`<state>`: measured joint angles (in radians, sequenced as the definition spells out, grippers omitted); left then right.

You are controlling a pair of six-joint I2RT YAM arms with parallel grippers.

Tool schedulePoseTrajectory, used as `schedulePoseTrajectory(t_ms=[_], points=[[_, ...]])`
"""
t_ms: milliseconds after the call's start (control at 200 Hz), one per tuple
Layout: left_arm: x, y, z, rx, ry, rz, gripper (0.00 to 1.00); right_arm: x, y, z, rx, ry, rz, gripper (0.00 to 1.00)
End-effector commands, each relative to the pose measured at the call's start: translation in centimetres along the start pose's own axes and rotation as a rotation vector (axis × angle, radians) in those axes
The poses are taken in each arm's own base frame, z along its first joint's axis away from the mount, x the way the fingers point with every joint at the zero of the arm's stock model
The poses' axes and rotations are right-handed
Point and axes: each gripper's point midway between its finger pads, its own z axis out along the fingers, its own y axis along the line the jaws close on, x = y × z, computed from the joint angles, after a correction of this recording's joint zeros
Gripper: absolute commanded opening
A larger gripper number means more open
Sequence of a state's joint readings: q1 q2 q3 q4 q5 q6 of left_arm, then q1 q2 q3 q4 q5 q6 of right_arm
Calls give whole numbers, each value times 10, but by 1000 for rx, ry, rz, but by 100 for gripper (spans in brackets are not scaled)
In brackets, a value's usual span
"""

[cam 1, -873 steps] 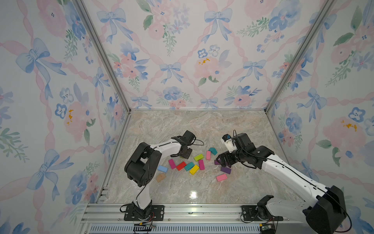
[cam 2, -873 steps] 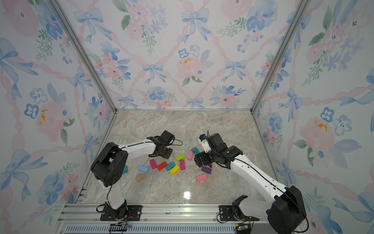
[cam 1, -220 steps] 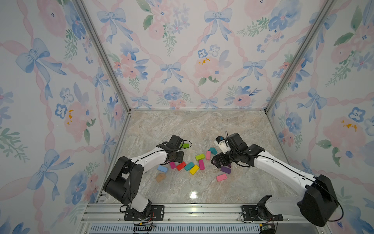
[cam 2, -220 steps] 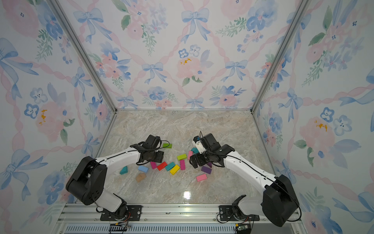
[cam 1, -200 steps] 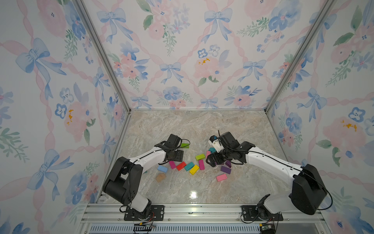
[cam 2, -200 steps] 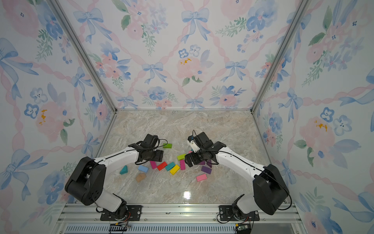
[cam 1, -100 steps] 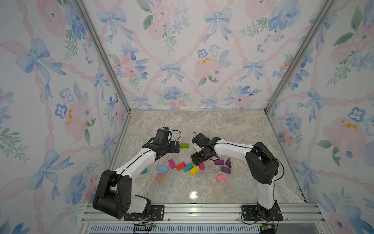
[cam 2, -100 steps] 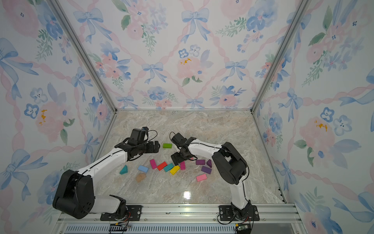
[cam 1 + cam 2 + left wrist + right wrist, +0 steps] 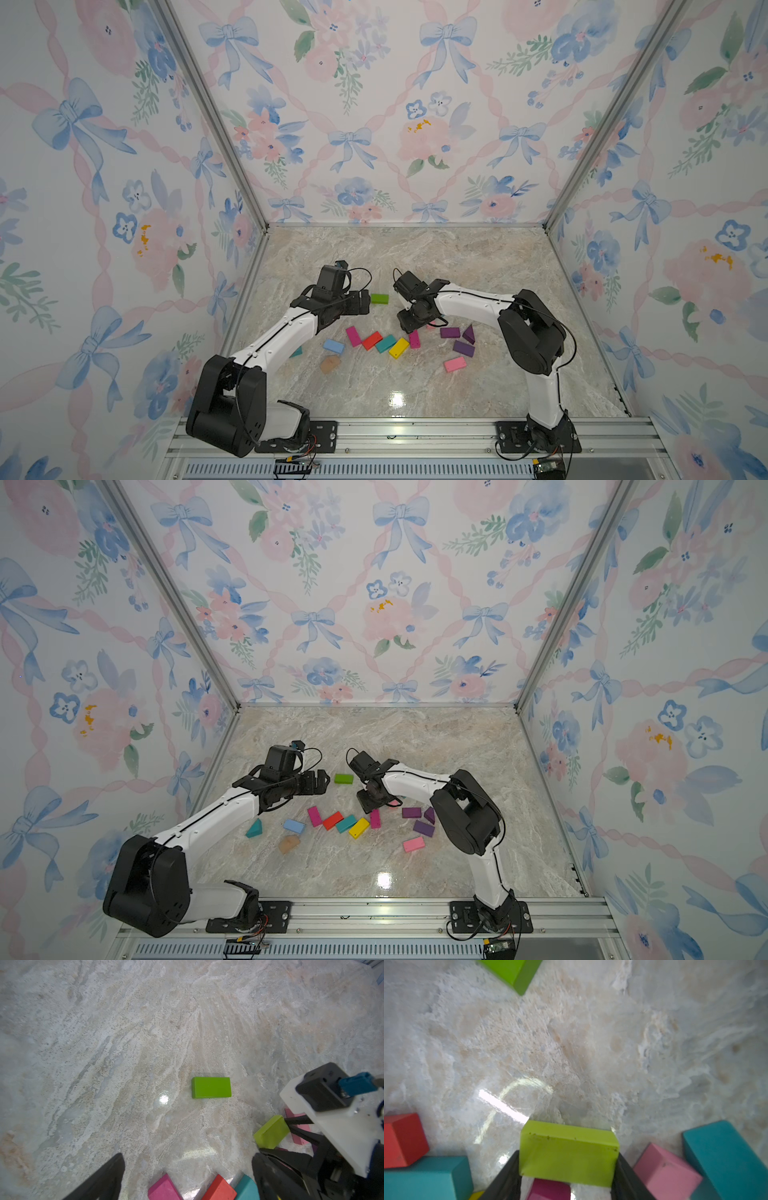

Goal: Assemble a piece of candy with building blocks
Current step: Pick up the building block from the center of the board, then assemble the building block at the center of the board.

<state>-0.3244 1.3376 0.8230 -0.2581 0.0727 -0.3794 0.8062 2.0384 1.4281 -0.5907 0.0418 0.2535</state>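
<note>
While the left end effector stands spread to its widest with nothing between its fingers, we find it raised and just beside a dark green block. That block lies flat and alone on the marbled surface, toward the back wall from the other building blocks. The right end effector is closed on a lime-green block. In the right wrist view both black fingers bear against its short ends, and the block lies flat. Whether it touches the surface we cannot tell.

Nearer the arm bases, in both top views, we note a slanted row: a magenta block, a red block, a teal block, a yellow block and a second magenta block. On the left arm's side of the row lie a light blue block, a tan block and a teal wedge. On the right arm's side lie three purple pieces and a pink block.
</note>
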Motion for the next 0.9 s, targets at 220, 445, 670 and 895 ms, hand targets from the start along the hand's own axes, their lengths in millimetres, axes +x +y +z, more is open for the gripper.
schedulePoseTrajectory(t_ms=[220, 445, 670, 895], points=[[2, 2, -2, 2, -9, -33, 98, -17, -5, 21, -93, -8, 120, 35], [4, 5, -4, -6, -15, -39, 98, -52, -18, 30, -100, -62, 182, 41], [5, 9, -4, -18, -20, -49, 98, -55, -18, 45, -109, -50, 197, 43], [6, 11, -4, -25, -20, -52, 98, -53, -21, 48, -104, -46, 209, 64]])
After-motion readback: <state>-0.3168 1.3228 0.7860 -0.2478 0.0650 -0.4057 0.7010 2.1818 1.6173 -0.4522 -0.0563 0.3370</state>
